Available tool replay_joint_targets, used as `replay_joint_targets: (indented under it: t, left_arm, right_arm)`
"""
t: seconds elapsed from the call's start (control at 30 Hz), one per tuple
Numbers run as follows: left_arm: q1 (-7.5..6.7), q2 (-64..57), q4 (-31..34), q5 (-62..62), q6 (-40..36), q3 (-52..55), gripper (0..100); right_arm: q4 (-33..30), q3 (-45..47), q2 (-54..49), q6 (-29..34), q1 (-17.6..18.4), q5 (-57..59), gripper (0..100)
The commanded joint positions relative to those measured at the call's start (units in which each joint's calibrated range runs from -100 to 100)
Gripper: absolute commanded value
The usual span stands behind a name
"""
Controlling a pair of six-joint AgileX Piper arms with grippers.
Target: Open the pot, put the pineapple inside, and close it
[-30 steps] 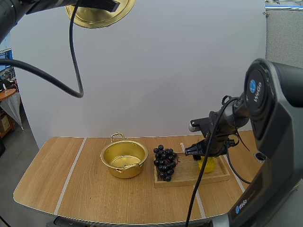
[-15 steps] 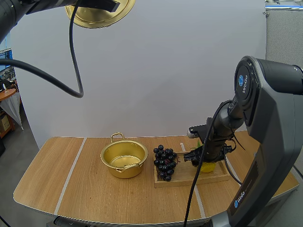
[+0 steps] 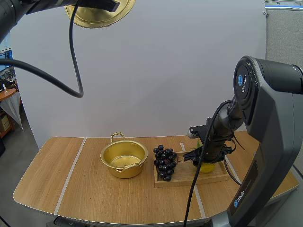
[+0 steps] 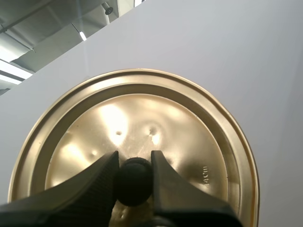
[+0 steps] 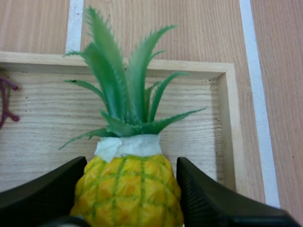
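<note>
A small yellow pineapple (image 5: pixel 127 191) with green leaves stands upright in the wooden tray (image 5: pixel 227 142). My right gripper (image 5: pixel 132 163) is down over it, one finger against each side of the fruit's body. From above, the right gripper (image 3: pixel 203 158) covers most of the pineapple (image 3: pixel 207 167) at the tray's right end. The gold pot (image 3: pixel 124 158) stands open on the table, left of the tray. High above the table my left gripper (image 4: pixel 134 158) is shut on the black knob (image 4: pixel 135 182) of the gold lid (image 4: pixel 189 142); from the high camera the lid (image 3: pixel 99 12) hangs at the left.
A bunch of dark grapes (image 3: pixel 164 162) lies at the left end of the wooden tray (image 3: pixel 187 176), between the pot and the pineapple. The table (image 3: pixel 57 179) has bare wood to the left and in front of the pot.
My right arm has swung in and lowered its gripper onto the pineapple; in the last half second it barely moved. The left arm and the lid have stayed put.
</note>
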Motion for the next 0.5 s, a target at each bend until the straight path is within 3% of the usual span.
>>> replay_joint_targets:
  t: [0.0,0.33,0.47]
  left_arm:
    - [-0.14,-0.3,-0.4,-1.5,-0.8,-0.6,0]
    - [-0.14,-0.3,-0.4,-1.5,-0.8,-0.6,0]
    - [-0.14,-0.3,-0.4,-1.5,-0.8,-0.6,0]
  right_arm:
    - [0.2,-0.3,0.0,0.9,-0.2,1.3,22]
    - [-0.3,-0.3,0.0,0.9,-0.2,1.3,22]
    - [-0.2,-0.3,0.0,3.2,-0.2,3.3,13]
